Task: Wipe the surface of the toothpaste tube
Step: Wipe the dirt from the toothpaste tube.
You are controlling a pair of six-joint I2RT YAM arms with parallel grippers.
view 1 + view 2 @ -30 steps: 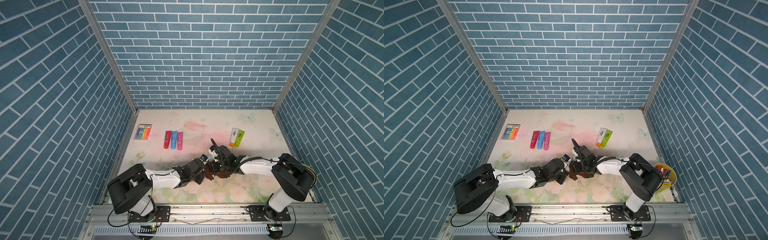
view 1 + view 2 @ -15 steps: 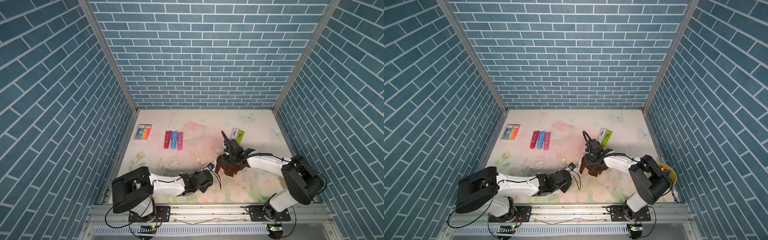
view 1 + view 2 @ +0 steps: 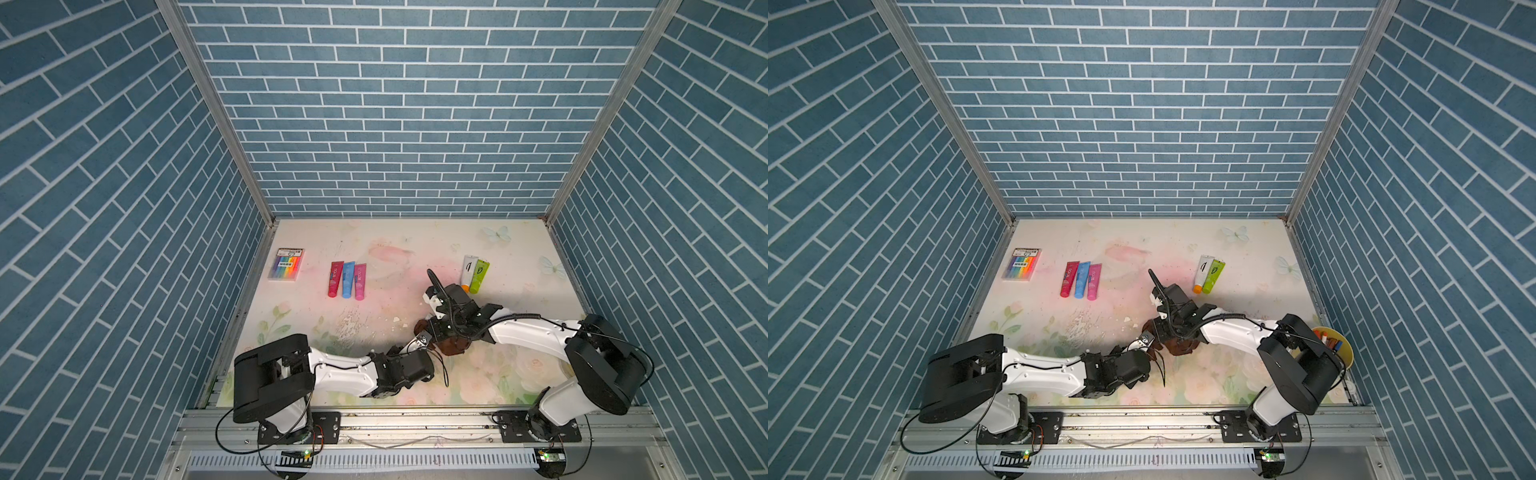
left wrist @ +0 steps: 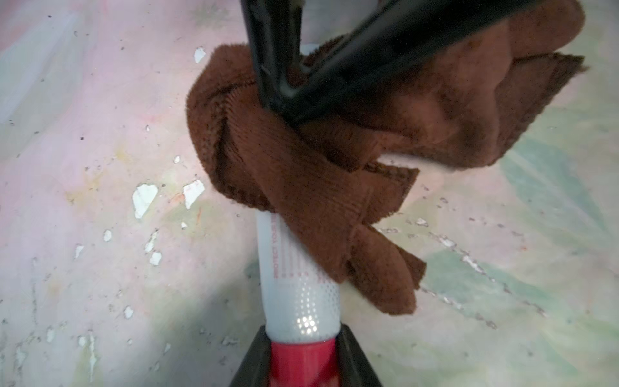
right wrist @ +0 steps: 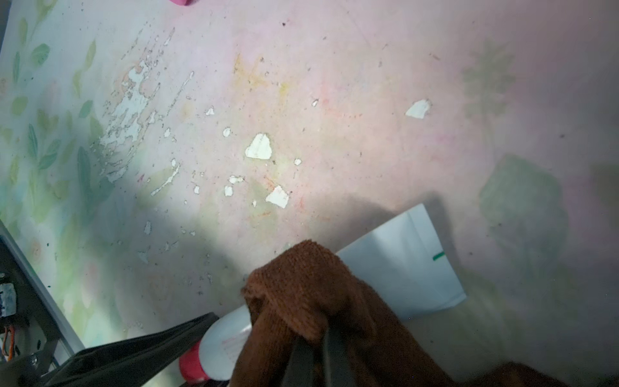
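The white toothpaste tube with a red cap is held off the floral mat. My left gripper is shut on the cap end. A brown cloth is draped over the tube's middle and hides most of it. Only the flat crimped end and the neck show. My right gripper is shut on the cloth and presses it on the tube. In both top views the two grippers meet at the mat's front centre, with the cloth between them.
Red, blue and pink tubes lie side by side at the mid left. A white and a green tube lie behind the right arm. A box of coloured markers sits far left. A yellow bowl stands by the right arm's base.
Over the last second the left wrist has swung toward the front edge and the right gripper with the cloth has shifted right. In the last half second the left gripper moved slowly and the right one faster.
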